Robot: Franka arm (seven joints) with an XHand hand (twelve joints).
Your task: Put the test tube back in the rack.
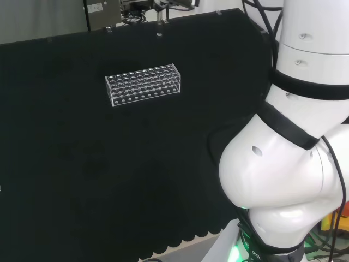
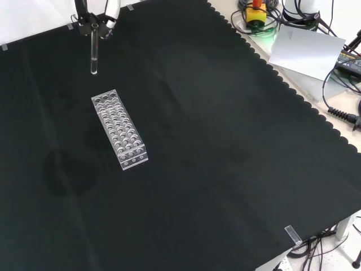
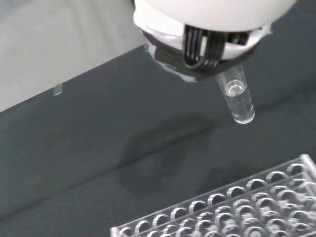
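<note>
Front view gives you the clearest read: the hand (image 2: 95, 22) sits at the upper left of the frame, its fingers pinched on the top of the test tube (image 2: 93, 55), which hangs upright with its rounded end pointing down at the black cloth of the bench (image 2: 225, 147). The tube's lower end is above and just beyond the far short end of the clear rack (image 2: 119, 129), not inside any hole. The rack lies on the cloth in the left half of the frame, running diagonally from upper left to lower right, and you can see no tubes standing in it.

In the head view you find the rack (image 1: 143, 85) in the upper middle of the frame, alone on the cloth.

In the wrist view the test tube (image 3: 237, 95) juts out from under the white and black hand (image 3: 207, 34), clear and partly filled with liquid, while the rack (image 3: 232, 207) with its rows of round holes fills the lower right corner.
</note>
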